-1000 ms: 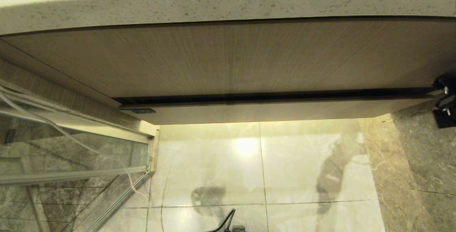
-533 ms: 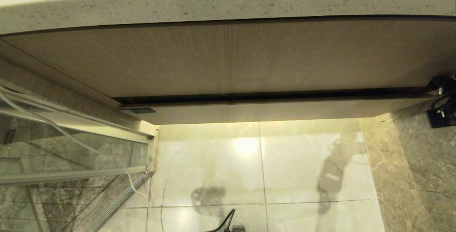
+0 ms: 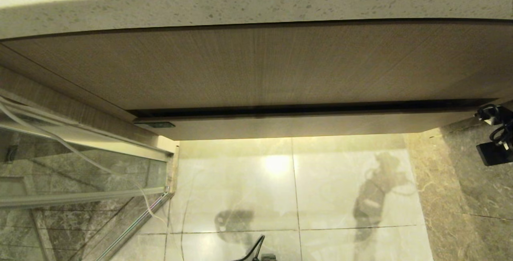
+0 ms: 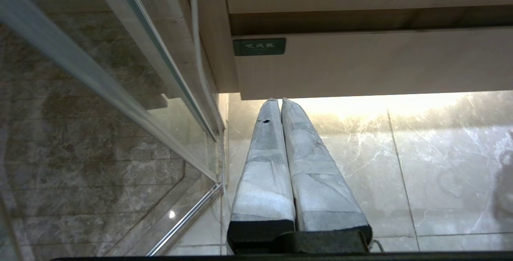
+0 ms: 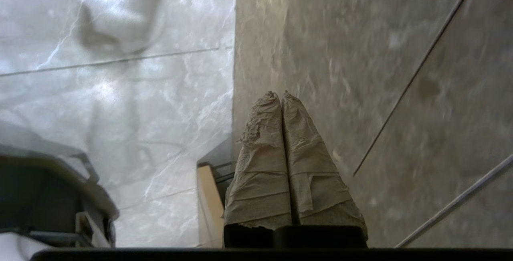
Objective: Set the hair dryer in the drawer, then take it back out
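Drawer shut, hair dryer nowhere to be seen

The drawer [image 3: 296,126] sits closed under the desk [image 3: 256,6], so its contents are hidden; the dryer's probably inside. Left gripper [image 4: 279,100] hangs just below the drawer's front, fingers clenched on nothing. Right gripper [image 5: 279,93] is off by the wall, clenched and empty too. I'd guess the dryer's light, slick plastic, so grab the barrel, not the loose cord.

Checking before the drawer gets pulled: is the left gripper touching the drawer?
Cannot tell. In the left wrist view the shut left gripper has its tips level with the drawer front's lower edge, but depth is unclear.
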Robot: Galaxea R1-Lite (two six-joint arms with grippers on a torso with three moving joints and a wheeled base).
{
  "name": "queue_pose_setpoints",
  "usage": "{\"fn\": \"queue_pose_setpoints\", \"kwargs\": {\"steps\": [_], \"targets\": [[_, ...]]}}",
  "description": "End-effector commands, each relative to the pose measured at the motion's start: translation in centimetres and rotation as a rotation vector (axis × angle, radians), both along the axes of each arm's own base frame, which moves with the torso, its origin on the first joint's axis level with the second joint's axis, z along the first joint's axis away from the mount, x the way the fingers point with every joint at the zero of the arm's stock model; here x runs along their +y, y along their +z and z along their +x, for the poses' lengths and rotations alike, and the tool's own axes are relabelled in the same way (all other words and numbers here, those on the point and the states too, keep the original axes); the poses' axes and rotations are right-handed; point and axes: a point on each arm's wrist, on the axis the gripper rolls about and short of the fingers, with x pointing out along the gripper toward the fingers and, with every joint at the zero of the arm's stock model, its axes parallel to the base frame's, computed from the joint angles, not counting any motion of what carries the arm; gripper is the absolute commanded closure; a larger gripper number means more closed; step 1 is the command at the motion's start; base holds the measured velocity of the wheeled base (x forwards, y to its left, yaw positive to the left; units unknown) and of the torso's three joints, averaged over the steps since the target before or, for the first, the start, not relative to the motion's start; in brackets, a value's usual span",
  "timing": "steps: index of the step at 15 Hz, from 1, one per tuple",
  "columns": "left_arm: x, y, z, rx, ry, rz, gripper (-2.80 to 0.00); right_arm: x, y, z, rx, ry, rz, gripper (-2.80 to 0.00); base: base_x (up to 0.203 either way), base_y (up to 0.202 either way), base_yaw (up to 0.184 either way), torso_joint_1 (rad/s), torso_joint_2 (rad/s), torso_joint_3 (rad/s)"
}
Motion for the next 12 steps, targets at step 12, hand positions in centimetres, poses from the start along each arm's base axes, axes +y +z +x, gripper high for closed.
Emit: {"fn": "queue_pose_setpoints", "kwargs": {"steps": [12], "targets": [[0.0, -1.1, 0.4, 0.038, 0.0, -0.001, 0.0, 3.8, -6.6, -5.1, -0.284, 0.247, -0.208, 0.0, 0.0, 0.0, 0.0, 0.0, 0.0, 0.0]]}}
